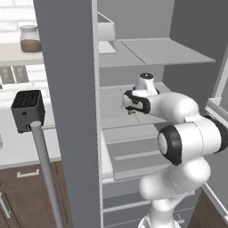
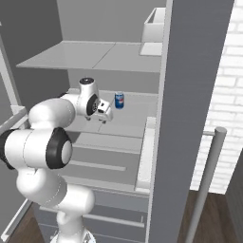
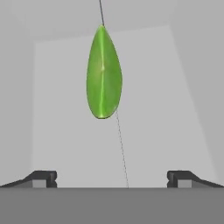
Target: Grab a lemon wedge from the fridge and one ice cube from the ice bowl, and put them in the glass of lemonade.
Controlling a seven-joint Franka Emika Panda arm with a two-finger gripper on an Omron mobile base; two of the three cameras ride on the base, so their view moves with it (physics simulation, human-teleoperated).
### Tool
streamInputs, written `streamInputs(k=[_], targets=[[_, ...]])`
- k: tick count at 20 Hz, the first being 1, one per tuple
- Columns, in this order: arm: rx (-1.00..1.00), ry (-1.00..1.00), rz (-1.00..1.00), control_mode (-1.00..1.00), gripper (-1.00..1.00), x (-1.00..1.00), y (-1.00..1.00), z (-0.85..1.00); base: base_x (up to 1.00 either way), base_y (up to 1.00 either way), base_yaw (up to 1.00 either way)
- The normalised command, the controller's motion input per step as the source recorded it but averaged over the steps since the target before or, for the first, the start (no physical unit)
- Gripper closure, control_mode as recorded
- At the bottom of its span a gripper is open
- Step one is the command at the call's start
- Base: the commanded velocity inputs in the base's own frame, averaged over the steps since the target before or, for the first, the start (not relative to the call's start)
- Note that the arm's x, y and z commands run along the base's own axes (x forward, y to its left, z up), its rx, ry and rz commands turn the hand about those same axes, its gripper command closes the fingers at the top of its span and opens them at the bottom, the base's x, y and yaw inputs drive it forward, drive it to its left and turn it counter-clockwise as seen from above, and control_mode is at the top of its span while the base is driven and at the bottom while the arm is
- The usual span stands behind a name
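Note:
The fridge stands open, and my arm reaches in over its middle pale grey shelf. The lemon wedge lies on that shelf as a yellow-green sliver, straight ahead of my gripper and a short way off. Both fingertips stand wide apart with nothing between them, so the gripper is open. From the left base the gripper points down at the shelf, with a tiny yellow speck of the lemon wedge just under it. The right base view shows the gripper just above the same shelf.
A blue can stands on the shelf just behind and right of the hand. A white bin sits on the upper shelf. The fridge's bar handle hangs at front left. A black toaster and a brown-filled jar stand left of the fridge.

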Motion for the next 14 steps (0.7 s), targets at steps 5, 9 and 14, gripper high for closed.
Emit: streamInputs(k=[5,9,14], targets=[[0.00,0.02,0.00,-1.00,-1.00,0.26,0.00,0.09,0.00,0.00,0.00],[0.00,0.00,0.00,-1.00,-1.00,0.30,0.00,0.00,0.00,0.00,0.00],[0.00,0.00,0.00,-1.00,-1.00,0.30,0.00,0.00,0.00,0.00,0.00]])
